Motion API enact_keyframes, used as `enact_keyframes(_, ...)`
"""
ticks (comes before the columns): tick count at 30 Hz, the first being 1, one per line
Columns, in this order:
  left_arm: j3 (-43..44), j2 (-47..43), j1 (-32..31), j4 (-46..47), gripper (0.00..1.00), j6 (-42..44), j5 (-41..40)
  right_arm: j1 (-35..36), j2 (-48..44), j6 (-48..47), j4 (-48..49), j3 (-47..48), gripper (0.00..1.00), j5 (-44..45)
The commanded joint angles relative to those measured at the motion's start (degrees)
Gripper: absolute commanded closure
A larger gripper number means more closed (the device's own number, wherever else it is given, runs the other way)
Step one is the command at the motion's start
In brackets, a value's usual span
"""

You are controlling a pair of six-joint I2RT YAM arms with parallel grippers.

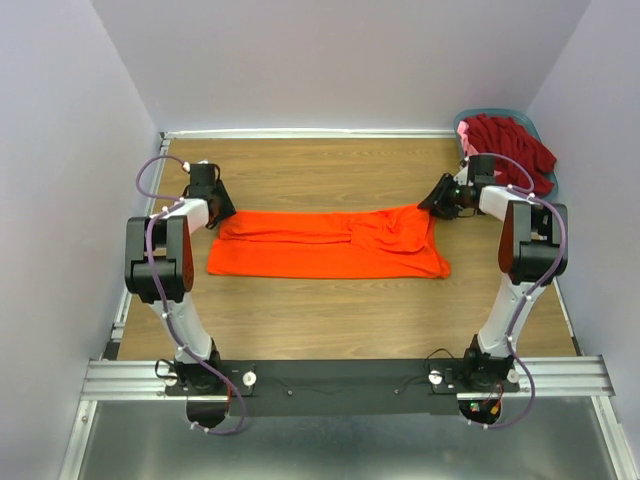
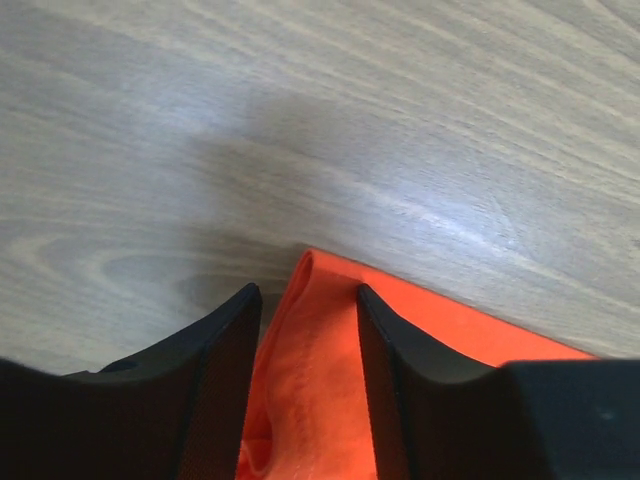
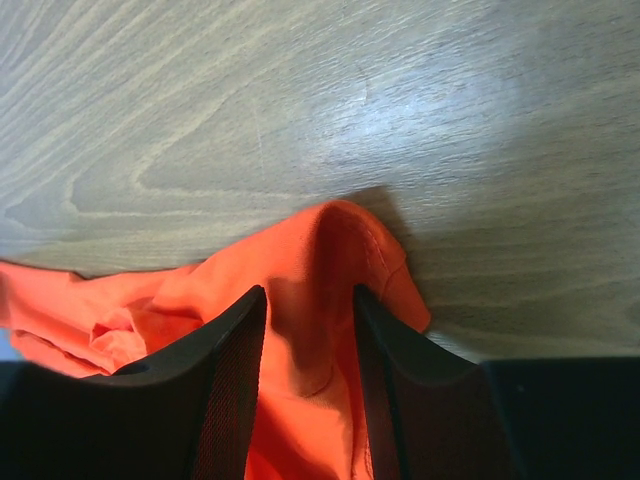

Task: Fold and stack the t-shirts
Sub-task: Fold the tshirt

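1. The left fingers (image 2: 240,320) point down at the bench (image 1: 330,165) and stand apart, one on each side of the far left corner of the orange t-shirt (image 1: 330,245). A ridge of its cloth runs up the gap between them. I cannot tell whether they pinch it or only straddle it.
2. The right fingers (image 3: 245,325) are closed partway on the far right corner of the same shirt. The cloth between them is pushed up into a rounded hump with a stitched hem over its top, and it spills out past the fingertips onto the wood.
3. From above, the orange t-shirt lies on the bench as a long band running left to right, folded along its length, with one end at each pair of fingers. Its left half is flat and smooth. Its right half is creased and bunched, with the near right corner spread out towards the right arm (image 1: 530,240).
4. The left arm (image 1: 160,255) and the right arm both reach forward from the near edge, elbows raised and wrists bent down to the shirt's far edge.
5. In the far right corner stands a basket (image 1: 500,110) heaped with a dark red t-shirt (image 1: 510,145). A bit of pink cloth (image 1: 466,132) shows at its left rim, just behind the right wrist.
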Motion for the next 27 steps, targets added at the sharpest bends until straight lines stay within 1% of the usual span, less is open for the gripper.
enact_keyframes(1,1.4,2.2,-0.6,1.1,0.54,0.8,0.0,-0.4,2.3,-0.9,0.2,1.3,0.52,-1.2)
enact_keyframes(3,1.3,2.5,-0.6,1.1,0.59,0.7,-0.2,-0.5,2.5,-0.9,0.2,1.2,0.52,-1.2)
enact_keyframes(5,1.2,2.8,-0.6,1.0,0.70,1.0,-1.1,-0.5,2.9,-0.9,0.2,1.2,0.58,-1.2)
enact_keyframes(6,1.2,2.8,-0.6,1.0,0.73,1.1,-1.5,-0.6,2.9,-1.0,0.2,1.2,0.62,-1.2)
enact_keyframes(7,1.3,2.9,-0.5,1.0,0.81,1.4,-2.1,-0.9,3.0,-0.9,0.3,1.2,0.65,-1.2)
enact_keyframes(8,1.6,3.0,-0.5,0.6,0.91,1.7,-3.3,-1.2,3.4,-0.9,0.3,1.2,0.74,-1.1)
enact_keyframes(9,2.0,3.3,-0.3,0.2,0.97,2.3,-3.7,-1.4,3.6,-1.0,0.3,1.2,0.79,-1.1)
enact_keyframes(10,2.9,3.7,0.5,-0.9,1.00,2.3,-4.1,-2.4,3.7,-0.9,0.2,1.1,0.91,-1.0)
enact_keyframes(12,3.6,4.2,1.8,-1.4,1.00,2.4,-4.7,-4.6,3.6,-0.7,0.3,0.7,0.99,-0.3)
enact_keyframes(15,4.1,3.9,3.7,-1.8,1.00,2.3,-3.9,-7.1,3.5,-0.8,0.2,0.8,0.99,-0.3)
enact_keyframes(21,4.5,3.4,3.1,-1.8,1.00,2.5,-1.9,-7.3,3.9,-2.1,0.1,2.0,0.99,-3.7)
enact_keyframes(24,4.9,3.7,2.4,-1.8,0.92,3.0,-1.0,-7.0,4.2,-2.4,0.1,1.7,0.97,-4.9)
enact_keyframes(25,5.2,3.7,1.8,-1.9,0.80,2.9,-0.6,-6.8,3.8,-2.5,0.1,1.5,0.91,-5.5)
enact_keyframes(27,5.4,3.2,1.4,-2.1,0.68,2.4,-0.6,-6.5,3.0,-3.0,0.1,1.2,0.83,-5.3)
